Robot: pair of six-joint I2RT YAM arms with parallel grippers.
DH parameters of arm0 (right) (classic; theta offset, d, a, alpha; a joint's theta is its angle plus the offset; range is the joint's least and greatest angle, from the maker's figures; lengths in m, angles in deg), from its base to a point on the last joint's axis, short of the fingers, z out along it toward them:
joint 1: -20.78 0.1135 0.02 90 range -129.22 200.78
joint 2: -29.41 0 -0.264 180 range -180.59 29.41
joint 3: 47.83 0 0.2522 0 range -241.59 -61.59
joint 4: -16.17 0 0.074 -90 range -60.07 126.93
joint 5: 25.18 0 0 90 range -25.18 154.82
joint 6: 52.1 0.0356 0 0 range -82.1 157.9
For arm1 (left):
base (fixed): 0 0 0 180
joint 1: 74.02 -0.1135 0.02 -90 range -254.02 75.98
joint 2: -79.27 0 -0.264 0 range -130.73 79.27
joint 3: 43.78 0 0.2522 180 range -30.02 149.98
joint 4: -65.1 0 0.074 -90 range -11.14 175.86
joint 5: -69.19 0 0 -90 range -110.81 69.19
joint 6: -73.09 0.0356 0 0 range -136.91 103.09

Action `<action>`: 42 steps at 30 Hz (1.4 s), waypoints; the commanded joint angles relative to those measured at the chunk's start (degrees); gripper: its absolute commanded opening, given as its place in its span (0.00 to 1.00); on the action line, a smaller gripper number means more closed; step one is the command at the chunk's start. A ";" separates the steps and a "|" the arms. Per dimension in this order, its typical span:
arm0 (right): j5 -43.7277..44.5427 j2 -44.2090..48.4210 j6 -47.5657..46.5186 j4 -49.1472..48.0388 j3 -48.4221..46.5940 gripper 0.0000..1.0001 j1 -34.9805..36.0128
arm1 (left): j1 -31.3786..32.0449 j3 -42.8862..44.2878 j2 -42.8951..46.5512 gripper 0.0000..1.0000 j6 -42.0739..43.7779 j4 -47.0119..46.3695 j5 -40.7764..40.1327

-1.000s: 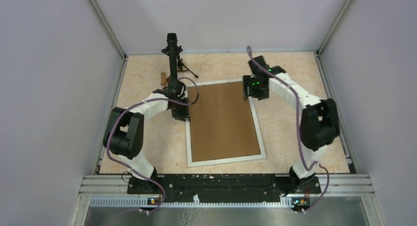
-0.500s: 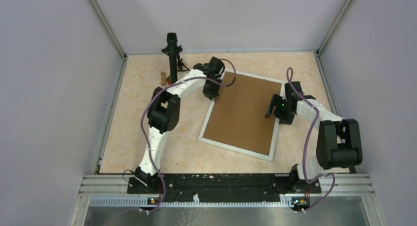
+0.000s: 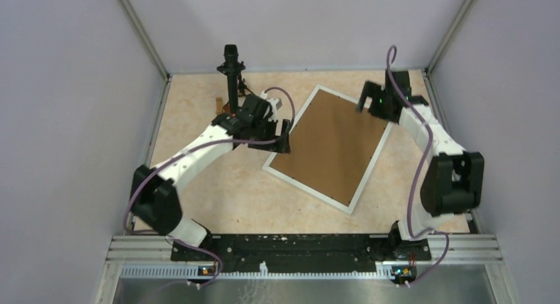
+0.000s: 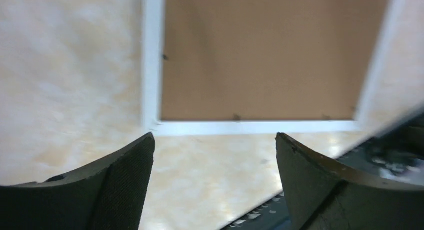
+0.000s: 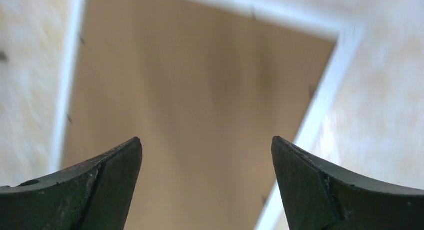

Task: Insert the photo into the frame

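The white frame [image 3: 372, 166] lies tilted on the table with a plain brown cardboard sheet [image 3: 330, 145] filling it. The photo is hidden. My left gripper [image 3: 285, 137] hovers open just off the frame's left rail. In the left wrist view, the left gripper [image 4: 215, 136] has only bare table between its fingers, with the frame's corner [image 4: 152, 122] just ahead. My right gripper [image 3: 368, 100] is open above the frame's far right part. In the right wrist view, the right gripper [image 5: 206, 139] hangs over the cardboard [image 5: 190, 100] and holds nothing.
A black upright post [image 3: 230, 73] and a small wooden block [image 3: 219, 104] stand at the back left. Grey walls close in the tabletop on three sides. The arms' black base rail [image 3: 297, 246] runs along the near edge.
The frame has turned further clockwise. My left gripper drew back from the far corner to the left rail and opened. My right gripper moved to the far right and opened wider.
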 commanded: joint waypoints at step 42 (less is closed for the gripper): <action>-14.64 3.44 0.48 -1.30 14.36 0.94 3.92 | -18.12 -16.68 -2.66 0.62 -2.86 -7.60 0.54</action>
